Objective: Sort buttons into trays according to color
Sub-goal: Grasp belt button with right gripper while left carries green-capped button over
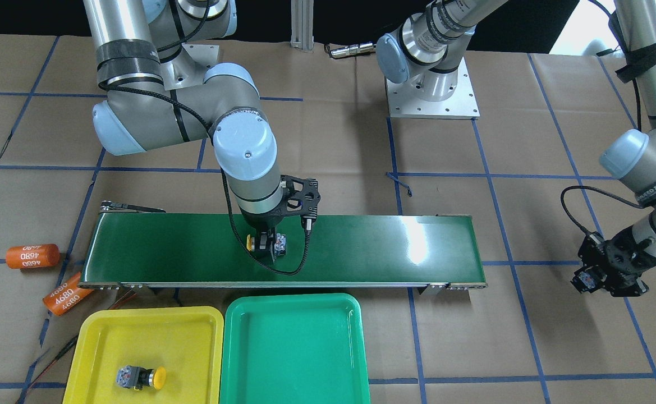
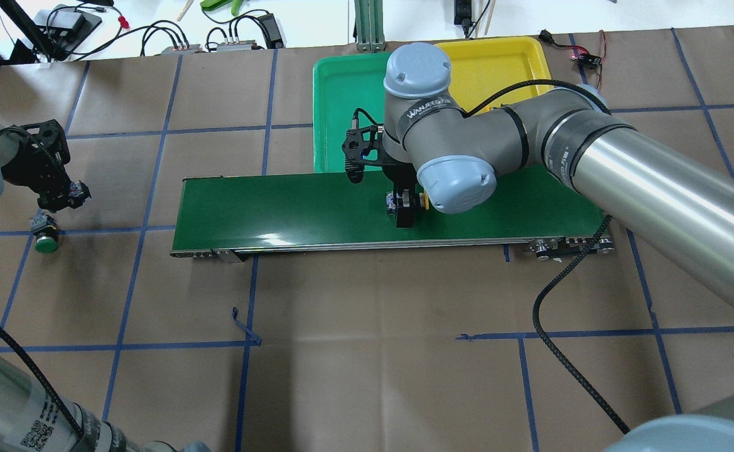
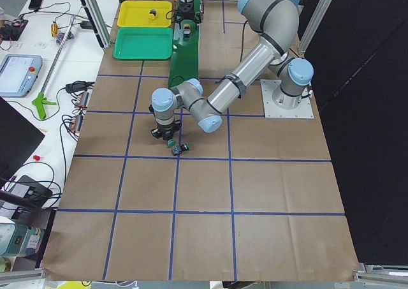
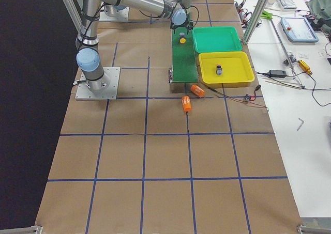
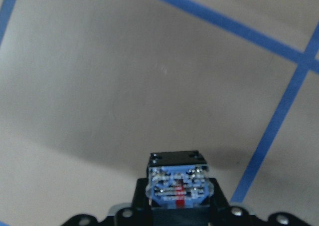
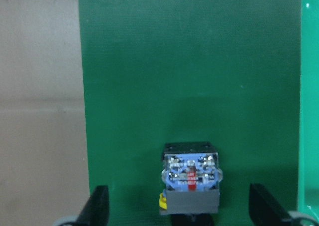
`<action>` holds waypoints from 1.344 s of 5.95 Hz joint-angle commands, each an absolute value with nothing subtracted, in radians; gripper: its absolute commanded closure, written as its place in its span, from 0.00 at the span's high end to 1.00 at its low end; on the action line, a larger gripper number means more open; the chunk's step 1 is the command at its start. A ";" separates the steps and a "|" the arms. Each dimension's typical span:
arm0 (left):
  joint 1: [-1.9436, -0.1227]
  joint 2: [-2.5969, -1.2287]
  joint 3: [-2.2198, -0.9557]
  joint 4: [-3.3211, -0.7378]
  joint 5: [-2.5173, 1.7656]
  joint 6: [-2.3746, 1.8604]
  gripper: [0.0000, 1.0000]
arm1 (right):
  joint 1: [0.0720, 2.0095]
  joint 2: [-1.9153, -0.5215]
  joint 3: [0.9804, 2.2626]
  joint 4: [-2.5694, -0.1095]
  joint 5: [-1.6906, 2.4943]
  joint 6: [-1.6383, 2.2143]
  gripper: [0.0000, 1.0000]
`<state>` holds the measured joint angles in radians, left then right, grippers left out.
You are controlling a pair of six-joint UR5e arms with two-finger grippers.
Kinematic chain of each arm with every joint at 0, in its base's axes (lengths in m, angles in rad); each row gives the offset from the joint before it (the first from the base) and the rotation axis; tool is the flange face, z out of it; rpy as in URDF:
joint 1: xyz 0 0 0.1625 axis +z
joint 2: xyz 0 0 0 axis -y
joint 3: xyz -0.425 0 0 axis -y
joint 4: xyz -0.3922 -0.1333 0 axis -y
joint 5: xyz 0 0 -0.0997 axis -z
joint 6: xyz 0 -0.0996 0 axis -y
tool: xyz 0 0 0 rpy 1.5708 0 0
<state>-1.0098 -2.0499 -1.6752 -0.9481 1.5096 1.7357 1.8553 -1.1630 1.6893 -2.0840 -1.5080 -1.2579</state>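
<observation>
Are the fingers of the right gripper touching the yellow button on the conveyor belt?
Apart. In the right wrist view the fingers stand on both sides of the yellow button, with green belt visible between.

Right arm (image 1: 243, 151) hangs over the middle of the conveyor belt (image 1: 372, 247), blocking it; the belt's stretch toward the left gripper (image 1: 583, 282) lies open. Beside the belt, the green tray (image 1: 294, 348) shows bare floor; the yellow tray (image 1: 148, 336) carries one yellow button (image 1: 140, 377). Off the belt's other end, two orange cylinders (image 1: 32, 255) lie in the way.
</observation>
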 commanded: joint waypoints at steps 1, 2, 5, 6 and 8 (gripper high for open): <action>-1.209 -1.973 -1.678 -0.992 1.516 1.738 0.00 | 1.758 -1.175 1.768 -2.152 -1.512 -1.310 0.89; -1.298 -1.950 -1.678 -1.027 1.511 1.735 0.01 | 1.741 -1.193 1.793 -2.154 -1.541 -1.312 0.49; -1.485 -1.876 -1.770 -1.078 1.508 1.668 0.06 | 1.700 -1.241 1.793 -2.141 -1.636 -1.374 0.12; -1.486 -1.846 -1.822 -1.066 1.509 1.654 0.06 | 1.662 -1.294 1.793 -2.135 -1.640 -1.412 0.12; -1.483 -1.844 -1.839 -1.062 1.508 1.649 0.08 | 1.559 -1.339 1.763 -2.123 -1.625 -1.482 0.12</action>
<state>-1.4829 -1.8474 -1.8313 -1.0639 1.5089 1.6557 1.6097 -1.3223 1.7792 -2.1235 -1.6342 -1.4555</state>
